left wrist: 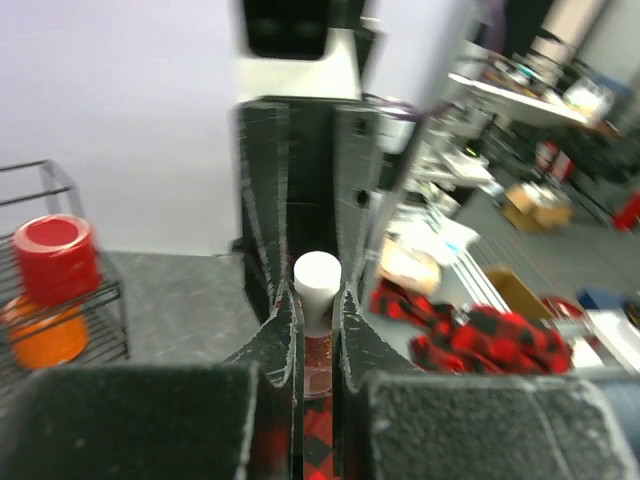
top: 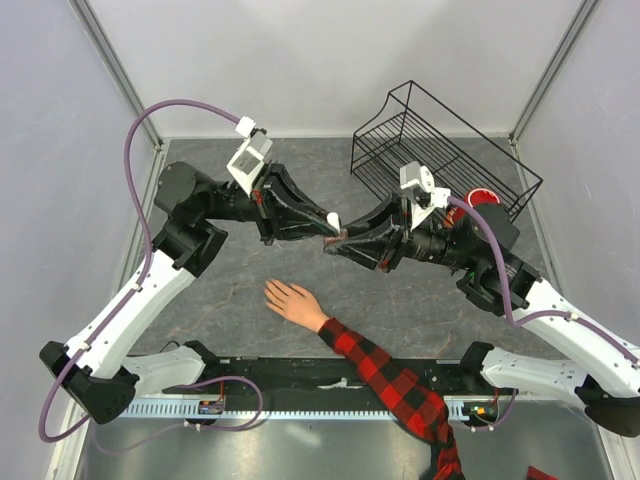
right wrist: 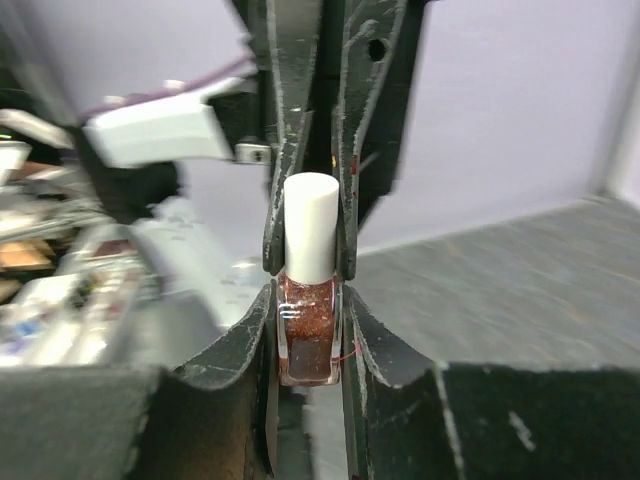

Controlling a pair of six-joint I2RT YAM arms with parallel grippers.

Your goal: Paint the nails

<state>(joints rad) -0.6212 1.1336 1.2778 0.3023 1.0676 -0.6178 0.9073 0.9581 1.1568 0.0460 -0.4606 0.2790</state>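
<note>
**A:** Nails (top: pixel 267 288): low and near, on the pale hand (top: pixel 292 303), spread, pointing far-left off the plaid sleeve (top: pixel 385 375).

**B:** Beyond, well apart and aloft: bottle (right wrist: pixel 308 345), upright, cap up. Gripped at the glass by the right gripper (right wrist: pixel 308 350), pinched at the white cap (right wrist: pixel 311 228) by the left gripper (left wrist: pixel 318 320).

**A:** Puts the nails nearward and left of that cap, on the left gripper's side.

**B:** No readable label; only red glitter. Farthest back, wire basket (top: pixel 475 131).
</note>
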